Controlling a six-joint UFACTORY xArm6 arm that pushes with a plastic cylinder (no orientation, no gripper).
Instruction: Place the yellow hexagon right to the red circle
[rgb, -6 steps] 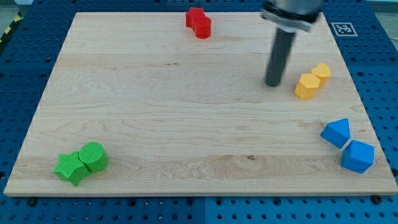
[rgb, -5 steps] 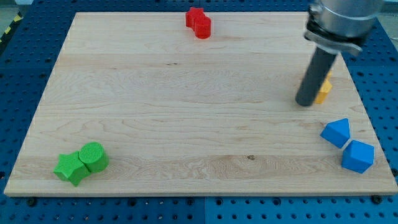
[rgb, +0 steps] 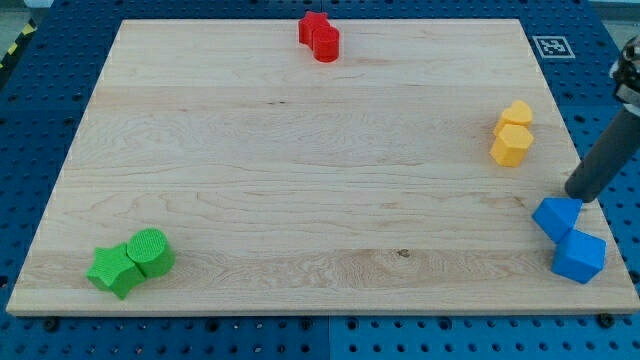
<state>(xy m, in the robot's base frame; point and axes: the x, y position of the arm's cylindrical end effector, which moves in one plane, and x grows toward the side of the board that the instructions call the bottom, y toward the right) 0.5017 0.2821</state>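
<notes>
The yellow hexagon (rgb: 511, 146) lies near the board's right edge, touching a second yellow block (rgb: 517, 113) just above it. The red circle (rgb: 326, 44) sits at the board's top middle, touching a red block (rgb: 312, 26) on its upper left. My tip (rgb: 577, 195) is at the board's right edge, below and to the right of the yellow hexagon and apart from it. It stands just above the upper blue block (rgb: 556, 217).
A second blue block (rgb: 579, 257) lies below the first at the lower right corner. A green circle (rgb: 151, 250) and a green star (rgb: 114, 270) sit together at the lower left. The wooden board (rgb: 300, 180) rests on a blue pegboard.
My tip has swept from left of the yellow blocks, past them, to the right edge by the blue blocks. The yellow hexagon shifted slightly right and down; the blue blocks shifted a little.
</notes>
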